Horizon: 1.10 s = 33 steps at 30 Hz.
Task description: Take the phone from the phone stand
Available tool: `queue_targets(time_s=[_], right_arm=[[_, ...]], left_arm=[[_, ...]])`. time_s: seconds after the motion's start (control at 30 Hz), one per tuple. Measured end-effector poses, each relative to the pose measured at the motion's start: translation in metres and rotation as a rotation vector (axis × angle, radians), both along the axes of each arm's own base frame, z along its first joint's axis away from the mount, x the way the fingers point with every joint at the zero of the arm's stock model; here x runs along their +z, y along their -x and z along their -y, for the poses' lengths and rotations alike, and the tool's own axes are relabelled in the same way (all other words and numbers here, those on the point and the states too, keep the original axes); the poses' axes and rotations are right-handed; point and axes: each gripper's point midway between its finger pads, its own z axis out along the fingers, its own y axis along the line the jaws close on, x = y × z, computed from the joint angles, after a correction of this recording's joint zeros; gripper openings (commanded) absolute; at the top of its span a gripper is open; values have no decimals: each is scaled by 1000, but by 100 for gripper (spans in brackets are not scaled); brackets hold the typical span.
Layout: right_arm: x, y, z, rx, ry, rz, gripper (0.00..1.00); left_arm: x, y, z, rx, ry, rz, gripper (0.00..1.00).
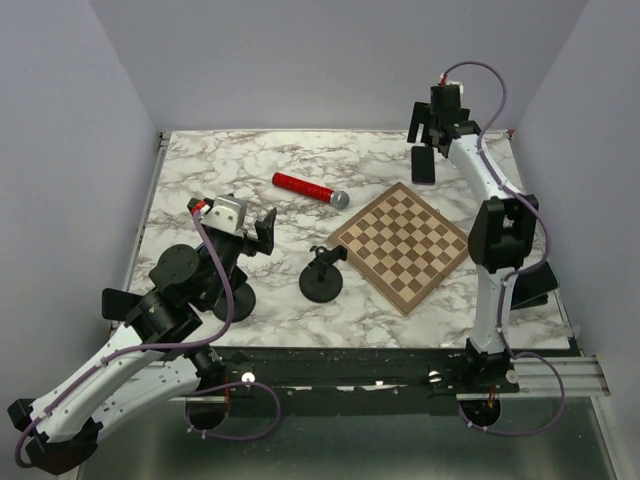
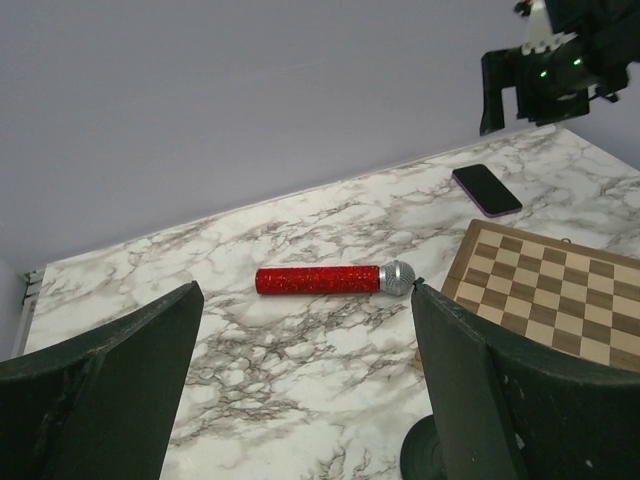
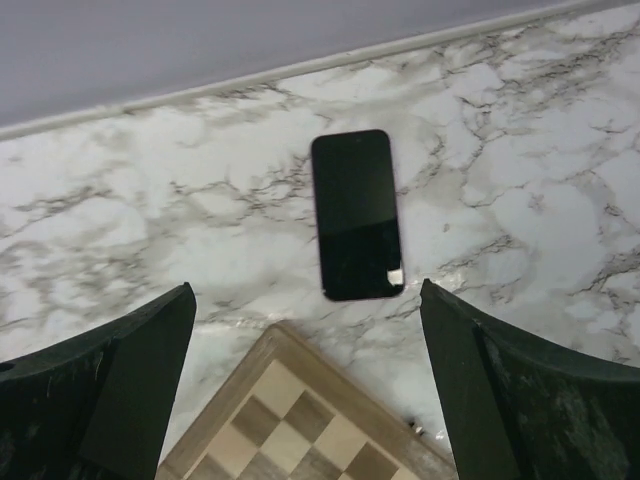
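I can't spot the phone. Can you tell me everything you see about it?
The phone is a thin black rectangle with rounded corners and a pinkish-purple rim. Its glossy screen is dark, with a bright glint near one corner. It lies flat, screen up, on the marble table near the far edge, beyond a corner of the chessboard, not touching it. The open right hand hovers above; nothing grips it.

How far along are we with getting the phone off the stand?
Done: the phone lies flat on the table beyond the chessboard, and the phone stand is empty. In hand: nothing; the right claw hangs open above the phone. Left: only backing away, likely.
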Motion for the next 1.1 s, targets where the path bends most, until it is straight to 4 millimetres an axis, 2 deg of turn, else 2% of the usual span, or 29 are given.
queue_targets(time_s=[0.07, 0.13, 0.23, 0.4, 0.5, 0.67, 0.73, 0.93, 1.1], right_arm=[[27, 21, -12, 32, -71, 54, 100], [42, 39, -27, 73, -123, 85, 100], [45, 67, -59, 151, -177, 94, 100], [32, 125, -126, 316, -247, 62, 100], [42, 159, -165, 424, -305, 76, 100], [89, 202, -220, 573, -376, 171, 100], [101, 220, -245, 631, -396, 189, 100], [106, 288, -316, 789, -418, 177, 100], [114, 341, -371, 887, -425, 181, 100]], left_arm=[[0, 0, -2, 9, 2, 4, 94], [1, 0, -5, 20, 6, 11, 94], [5, 1, -12, 43, 18, 31, 94], [12, 2, -29, 114, 48, 71, 97], [13, 1, -40, 170, 52, 91, 99], [14, -6, -68, 306, 50, 89, 99], [17, -12, -84, 374, 56, 71, 98], [29, -22, -127, 526, 134, 37, 99], [24, -22, -153, 620, 181, 13, 98]])
